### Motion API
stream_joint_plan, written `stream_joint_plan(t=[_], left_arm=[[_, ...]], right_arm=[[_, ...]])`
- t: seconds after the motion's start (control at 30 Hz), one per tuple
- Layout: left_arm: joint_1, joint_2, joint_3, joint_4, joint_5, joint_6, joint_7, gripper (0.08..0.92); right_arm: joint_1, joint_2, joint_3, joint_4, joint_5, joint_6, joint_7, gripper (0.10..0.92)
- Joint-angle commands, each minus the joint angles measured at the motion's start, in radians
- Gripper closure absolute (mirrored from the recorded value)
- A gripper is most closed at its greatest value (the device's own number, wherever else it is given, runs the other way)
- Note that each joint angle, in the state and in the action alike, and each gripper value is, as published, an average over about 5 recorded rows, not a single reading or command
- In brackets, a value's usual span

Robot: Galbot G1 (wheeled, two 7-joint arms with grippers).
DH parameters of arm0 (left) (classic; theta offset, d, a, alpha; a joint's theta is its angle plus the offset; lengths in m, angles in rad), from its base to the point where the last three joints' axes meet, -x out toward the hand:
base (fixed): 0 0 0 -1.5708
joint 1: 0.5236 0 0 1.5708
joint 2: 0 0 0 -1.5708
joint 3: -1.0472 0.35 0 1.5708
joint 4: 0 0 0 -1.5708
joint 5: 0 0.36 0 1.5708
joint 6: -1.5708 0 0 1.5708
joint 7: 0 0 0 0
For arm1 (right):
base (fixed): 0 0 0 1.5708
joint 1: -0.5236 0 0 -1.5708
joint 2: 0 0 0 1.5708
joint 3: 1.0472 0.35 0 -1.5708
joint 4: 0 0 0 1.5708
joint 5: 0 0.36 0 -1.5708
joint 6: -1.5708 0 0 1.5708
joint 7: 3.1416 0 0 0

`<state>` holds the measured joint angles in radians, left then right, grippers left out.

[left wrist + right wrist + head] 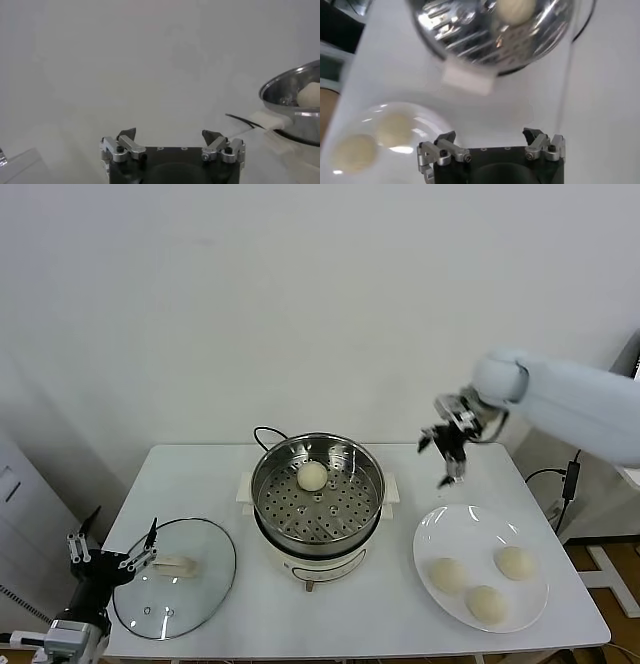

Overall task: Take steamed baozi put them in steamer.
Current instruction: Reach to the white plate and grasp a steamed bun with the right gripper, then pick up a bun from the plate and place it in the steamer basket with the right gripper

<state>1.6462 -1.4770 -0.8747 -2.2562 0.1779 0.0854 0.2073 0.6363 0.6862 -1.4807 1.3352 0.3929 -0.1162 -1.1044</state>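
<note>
soft buns waiting on the plate, right gripper hanging empty above them

three small round cream-white baozi are sitting on the flat white round plate at the right end of the white table, close together but not visibly touching. a fourth pale bun is already lying on the perforated tray of the round shiny stainless-steel steamer, toward its far side; the pot is standing on its cream-white electric base with a black cord trailing behind.

the right gripper is hanging in the air above the far edge of the plate, between plate and steamer, with its fingers spread apart and nothing between them; the right wrist view is showing the same open, empty fingers with two buns on the plate beyond.

the left gripper is parked low at the table's left end, beside the round glass lid, fingers apart and empty.

these buns are likely light, soft and easily dented, with a smooth, possibly slightly tacky skin. a gentle squeeze across the widest part of a bun, coming from above, is probably the safest hold; too much pressure could crush or mark the dough.
</note>
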Motion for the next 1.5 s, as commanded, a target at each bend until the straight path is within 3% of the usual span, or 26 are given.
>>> stream_joint_plan(t=[0.03, 0.87, 1.23, 1.4, 1.5], left_arm=[[0.007, -0.005, -0.002, -0.003, 0.001, -0.001, 0.0, 0.177], [0.017, -0.009, -0.006, 0.012, 0.006, -0.009, 0.001, 0.177], [0.019, -0.011, -0.002, 0.009, 0.013, -0.01, 0.001, 0.177], [0.018, -0.009, -0.003, 0.004, 0.013, -0.008, 0.001, 0.177], [0.016, -0.007, -0.004, 0.002, 0.013, -0.006, 0.001, 0.177]], right_arm=[[-0.099, -0.183, -0.04, 0.17, -0.028, -0.083, 0.021, 0.203], [-0.469, -0.146, 0.191, 0.126, -0.167, -0.079, 0.182, 0.21], [-0.474, -0.128, 0.215, 0.111, -0.185, -0.084, 0.205, 0.461], [-0.321, -0.139, 0.145, 0.123, -0.105, -0.08, 0.185, 0.59], [-0.145, -0.146, 0.048, 0.134, -0.019, -0.06, 0.162, 0.616]])
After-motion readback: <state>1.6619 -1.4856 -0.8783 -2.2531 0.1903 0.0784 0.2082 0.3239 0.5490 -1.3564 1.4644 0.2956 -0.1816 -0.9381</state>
